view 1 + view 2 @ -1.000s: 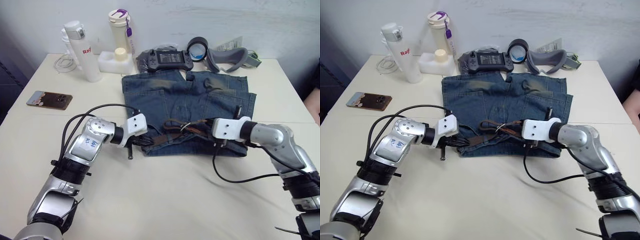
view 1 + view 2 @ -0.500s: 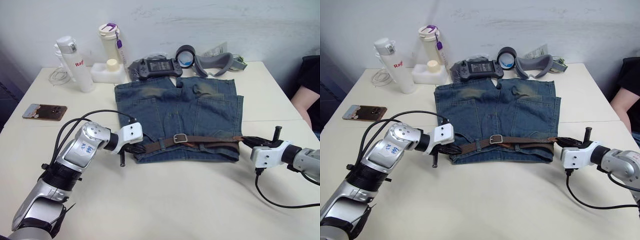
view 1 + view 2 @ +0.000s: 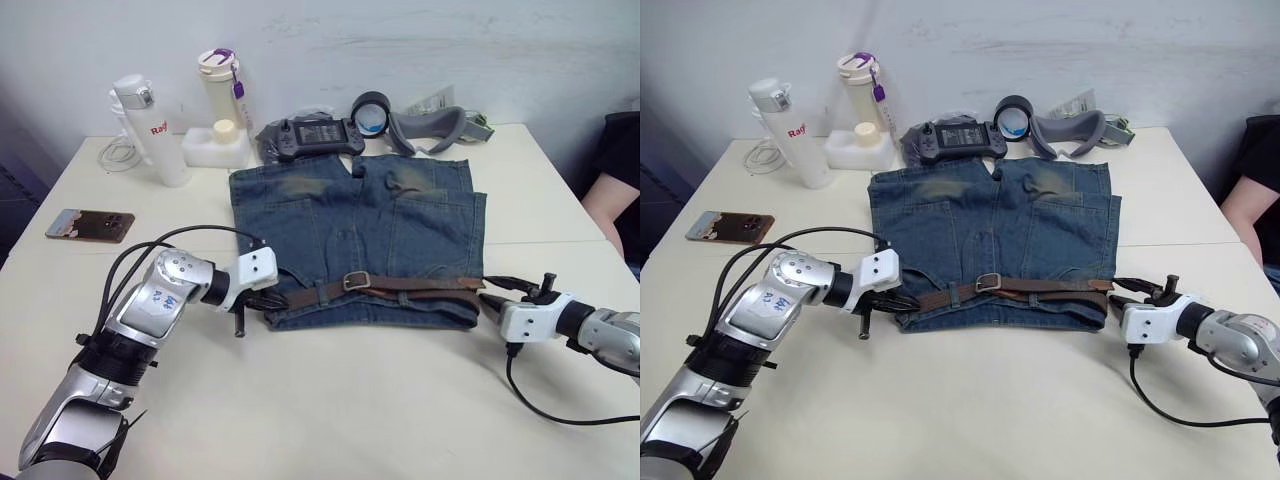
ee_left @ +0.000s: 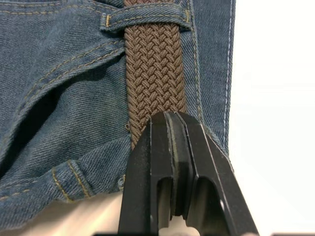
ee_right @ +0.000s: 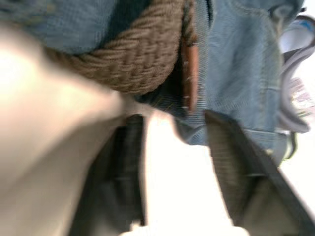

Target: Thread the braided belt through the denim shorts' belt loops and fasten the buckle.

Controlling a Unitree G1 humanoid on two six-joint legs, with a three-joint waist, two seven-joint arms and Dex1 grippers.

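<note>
Only partly could the braided belt [image 3: 400,284] be followed: it lay across the waistband of the denim shorts [image 3: 360,215] at frame center on the desk [image 3: 330,410], silver buckle [image 3: 356,281] mid-waist. At lower left, the left gripper [image 4: 172,123] clenched together against the strap below a belt loop [image 4: 145,19]. At lower right, the right gripper [image 5: 172,128] stood released beside the belt's end.

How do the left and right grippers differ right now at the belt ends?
The left gripper is shut on the braided belt at the shorts' left edge; the right gripper is open, gripping nothing. The left one lies over the denim shorts; the right one sits off the denim, on the table. Both point inward at the waistband.
</note>
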